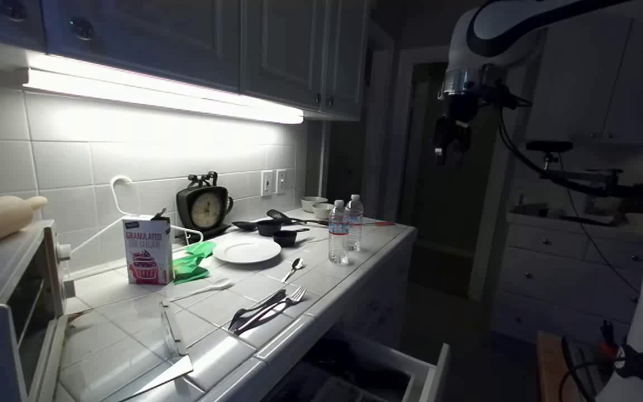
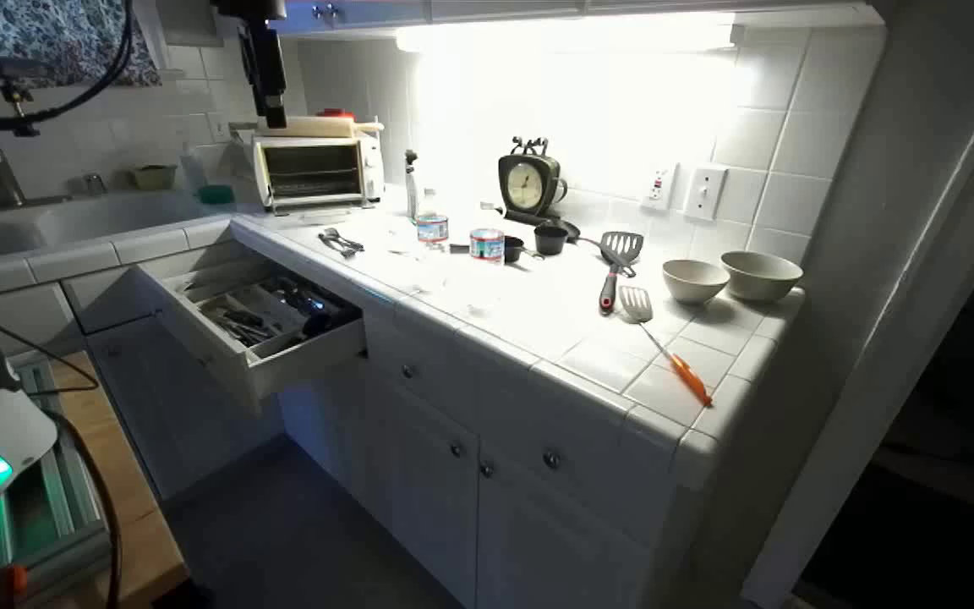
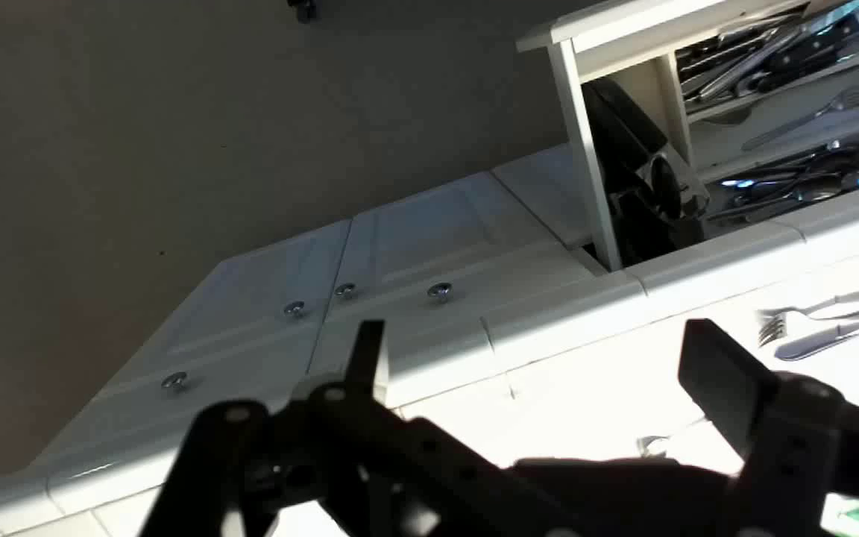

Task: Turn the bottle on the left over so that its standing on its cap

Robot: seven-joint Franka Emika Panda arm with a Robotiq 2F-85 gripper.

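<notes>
Standing upright on the white tiled counter, close to its front edge, as the left bottle of a clear plastic pair: resting on its base, pointing its white cap straight up and showing a vertical long axis. Wearing a blue, white and red label around the middle, and fading into glare below that band in an exterior view. Standing close by but apart, likewise pointing cap upward, as the right bottle. Hanging from the raised arm as a released hand, showing a wide gap between its fingertips in the wrist view, well apart from both bottles. Sharing the counter with a white plate, a spoon, a fork, two small black cups and a sugar carton, plus a dark clock with a pale face near the tiled wall. Ending at the right, in an exterior view, with two pale bowls and an orange-handled spatula. Opening below the counter edge into a pulled-out drawer of cutlery. Glowing from a tube light beneath the cabinets, washing the wall white while leaving the floor and a doorway in near darkness. Turning a corner beside a toaster oven topped by a rolling pin, toward a sink.
</notes>
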